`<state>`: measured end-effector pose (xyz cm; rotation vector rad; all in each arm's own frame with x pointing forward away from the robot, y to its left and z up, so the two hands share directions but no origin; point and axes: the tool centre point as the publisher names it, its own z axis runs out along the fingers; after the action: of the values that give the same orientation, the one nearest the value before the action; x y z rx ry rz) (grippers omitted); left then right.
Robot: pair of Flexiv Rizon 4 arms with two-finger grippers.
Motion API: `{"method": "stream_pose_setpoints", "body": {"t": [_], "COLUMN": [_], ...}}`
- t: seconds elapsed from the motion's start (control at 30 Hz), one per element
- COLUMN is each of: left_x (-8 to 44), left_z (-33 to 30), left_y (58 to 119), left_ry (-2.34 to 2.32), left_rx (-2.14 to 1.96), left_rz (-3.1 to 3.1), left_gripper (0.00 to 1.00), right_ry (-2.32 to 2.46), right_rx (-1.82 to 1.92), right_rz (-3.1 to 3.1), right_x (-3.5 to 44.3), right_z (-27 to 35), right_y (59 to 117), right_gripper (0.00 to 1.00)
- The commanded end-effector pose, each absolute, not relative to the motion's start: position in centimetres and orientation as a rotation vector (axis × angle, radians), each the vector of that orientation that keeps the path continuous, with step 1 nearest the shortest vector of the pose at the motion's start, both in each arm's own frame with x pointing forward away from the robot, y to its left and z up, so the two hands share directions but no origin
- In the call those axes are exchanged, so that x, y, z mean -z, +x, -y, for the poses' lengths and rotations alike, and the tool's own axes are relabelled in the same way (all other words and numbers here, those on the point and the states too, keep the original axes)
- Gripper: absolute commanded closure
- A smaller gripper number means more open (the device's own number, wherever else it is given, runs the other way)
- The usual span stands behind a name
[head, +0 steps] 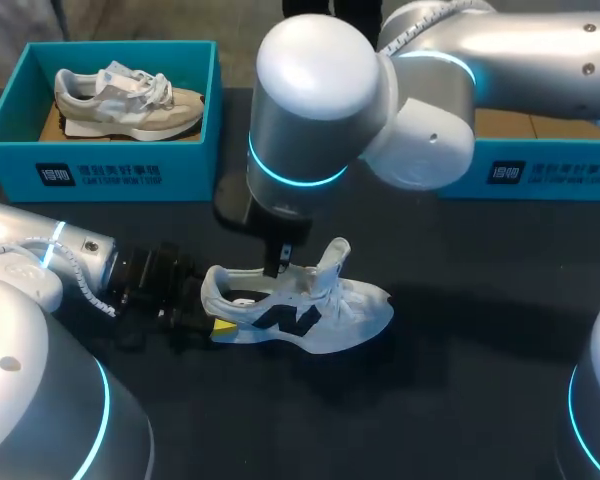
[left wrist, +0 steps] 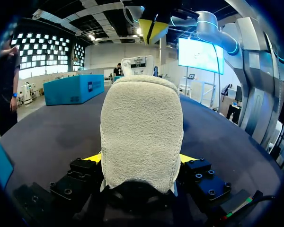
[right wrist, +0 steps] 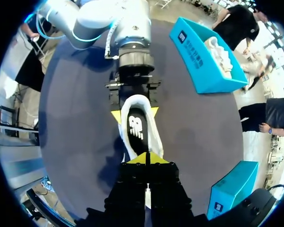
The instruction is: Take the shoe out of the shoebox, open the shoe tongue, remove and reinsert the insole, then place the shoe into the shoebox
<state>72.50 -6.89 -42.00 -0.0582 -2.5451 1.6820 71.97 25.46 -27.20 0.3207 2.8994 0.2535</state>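
Head view. Item: shoe (head: 325, 310), one. White trainer with a dark side emblem, white laces (head: 327, 287), fleecy pale heel (left wrist: 142, 132), and tongue (head: 332, 255) standing up.

Location: upright on its sole on the tabletop (head: 460, 400). The heel sits in the left tool (left wrist: 141, 158) and the toe points away from it. The opening lies directly under the right tool (right wrist: 146, 158).

Left tool: yellow tips press on either side of the heel, pinching the shoe low down near the sole.

Right tool: tips pressed together, pointing down into the opening just behind the tongue. They sit over the insole (right wrist: 137, 126), which is black with a white mark. Whether a fold of insole is caught between them cannot be told.

Handling (judged): light. The upper is soft and yielding and the sole stiffer, so the heel and sole edge are the firm places to grip. The insole looks thin and floppy and probably fits snugly. It is best taken by its heel edge and peeled upward while the left tool holds the shoe down. The loose laces may snag.

Also listed: left box (head: 110, 165), teal, well beyond the left tool, holding a beige shoe (head: 130, 100). Right box (head: 545, 170), teal, beyond the right tool, contents hidden.
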Motion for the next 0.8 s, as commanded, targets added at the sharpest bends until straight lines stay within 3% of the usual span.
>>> {"method": "stream_pose_setpoints", "body": {"t": [0.03,0.8], "left_x": [42.6,42.6], "left_z": [6.9,6.9], "left_y": [72.2,72.2], "left_ry": [-0.056,-0.056], "left_rx": [-1.682,-1.682], "left_rz": [2.547,2.547], "left_gripper": [1.0,1.0], "right_ry": [0.319,0.197], "right_rx": [-0.262,-0.164], "right_rz": [-2.935,-3.078], "right_x": [29.6,35.3], "right_z": [-26.1,-27.0], "right_y": [72.8,73.6], "right_gripper": [1.0,1.0]}}
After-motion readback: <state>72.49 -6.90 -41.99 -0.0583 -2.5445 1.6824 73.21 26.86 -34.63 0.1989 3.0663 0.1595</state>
